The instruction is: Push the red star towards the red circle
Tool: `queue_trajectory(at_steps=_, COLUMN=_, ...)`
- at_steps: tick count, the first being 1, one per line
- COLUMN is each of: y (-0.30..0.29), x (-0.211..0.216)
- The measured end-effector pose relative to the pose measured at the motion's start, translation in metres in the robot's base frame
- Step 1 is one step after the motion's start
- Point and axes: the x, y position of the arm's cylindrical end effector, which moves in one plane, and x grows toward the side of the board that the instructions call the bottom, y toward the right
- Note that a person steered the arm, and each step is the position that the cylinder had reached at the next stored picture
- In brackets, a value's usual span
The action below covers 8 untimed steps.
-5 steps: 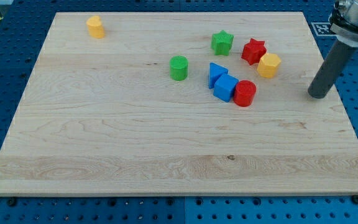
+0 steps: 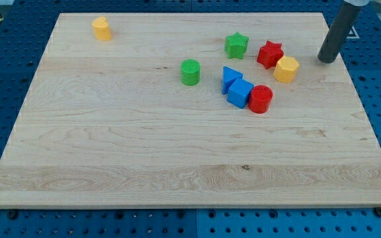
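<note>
The red star (image 2: 269,53) lies right of centre near the view's top, touching a yellow hexagon (image 2: 286,69) at its lower right. The red circle (image 2: 260,99) sits below it, touching a blue cube (image 2: 240,93). My tip (image 2: 325,59) stands on the board to the right of the red star and the yellow hexagon, apart from both.
A green star (image 2: 236,45) lies left of the red star. A blue triangle (image 2: 229,77) sits above the blue cube. A green cylinder (image 2: 190,72) stands further left. A yellow block (image 2: 101,28) is at the top left. The wooden board (image 2: 177,158) lies on a blue pegboard.
My tip has moved towards the view's top and slightly left, from beside the board's right edge to level with the red star. The blocks have not moved.
</note>
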Motion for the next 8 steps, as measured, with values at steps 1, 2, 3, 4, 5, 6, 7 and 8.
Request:
queue_trajectory(at_steps=1, y=0.0, x=-0.037)
queue_trajectory(at_steps=2, y=-0.001, x=-0.063)
queue_trajectory(at_steps=3, y=-0.012, x=-0.099)
queue_trajectory(at_steps=4, y=-0.012, x=-0.131)
queue_trajectory(at_steps=5, y=-0.019, x=-0.139)
queue_trajectory(at_steps=6, y=-0.058, x=-0.139)
queue_trajectory(at_steps=7, y=-0.08, x=-0.122)
queue_trajectory(at_steps=8, y=-0.079, x=-0.081)
